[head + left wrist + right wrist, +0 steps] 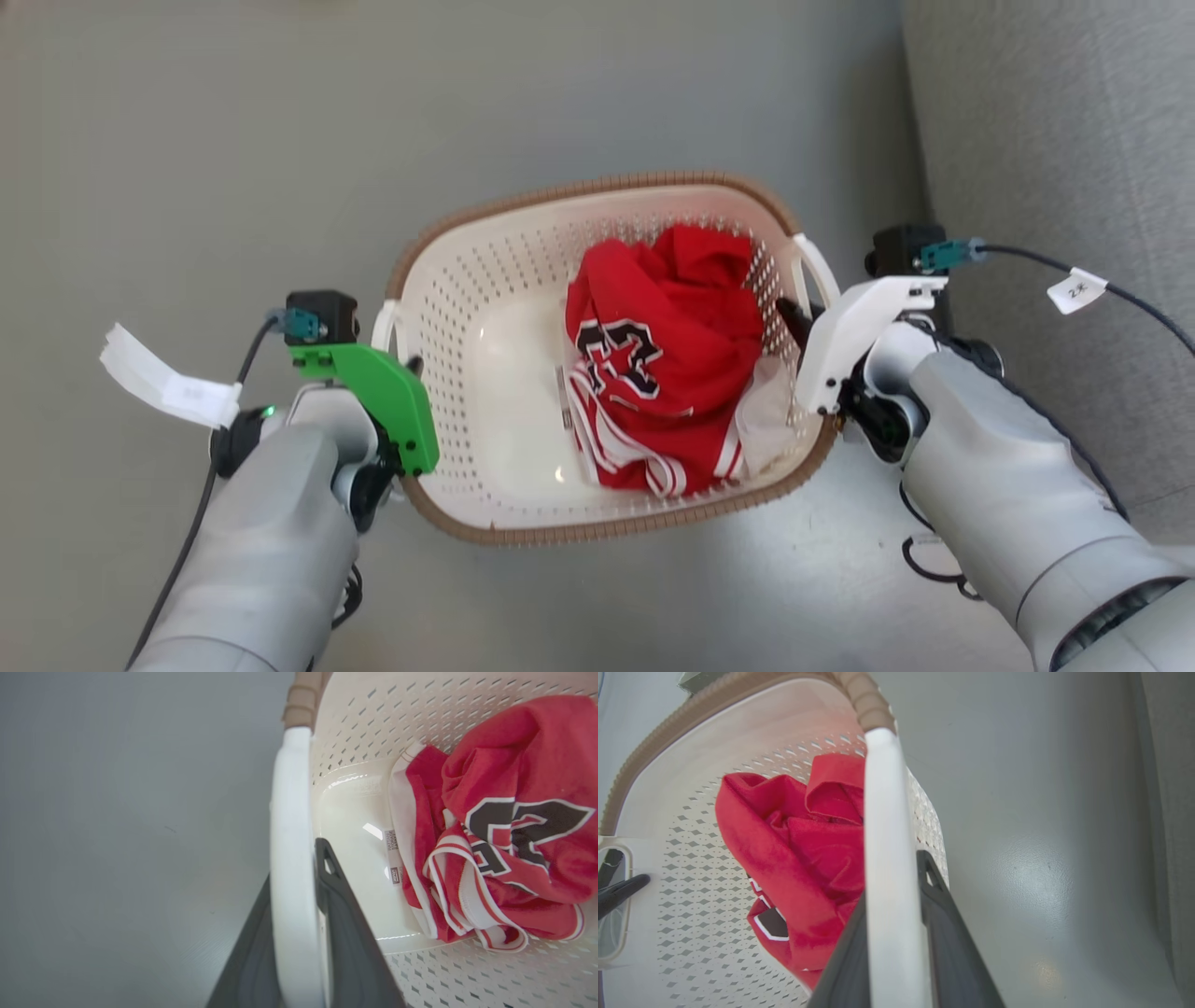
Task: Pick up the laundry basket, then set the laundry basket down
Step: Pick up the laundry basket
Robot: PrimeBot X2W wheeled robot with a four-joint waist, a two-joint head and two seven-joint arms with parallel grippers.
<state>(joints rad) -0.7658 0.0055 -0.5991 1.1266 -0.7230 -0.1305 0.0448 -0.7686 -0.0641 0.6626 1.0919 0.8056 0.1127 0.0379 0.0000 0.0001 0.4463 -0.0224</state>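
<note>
Head view: laundry basket (467,280) sits mid-frame over the grey floor (187,140), long axis running left to right, brown rim up; cannot tell whether it rests on the floor or hangs clear of it. A crumpled red jersey (667,308) with black-and-white lettering lies in the right half of the basket, and the left half of the basket bottom is bare. Left end effector (408,369), under its green cover, is at the left handle (383,327). Right end effector (794,313), under its white cover, is at the right handle (822,266). A grey upholstered piece (1055,140) fills the upper right corner. Left wrist view: left end effector (295,863) is closed narrow on the left handle (289,812), one dark finger on the outer side and one on the inner side, both touching the white bar; the jersey (514,765) lies beyond, next to a small printed label (392,854) on the basket bottom. Right wrist view: right end effector (893,877) pinches the right handle (882,812) the same way, one finger on each side, the jersey (784,835) just inside the wall. The left arm's dark fingers (623,889) show at the far handle opening.
</note>
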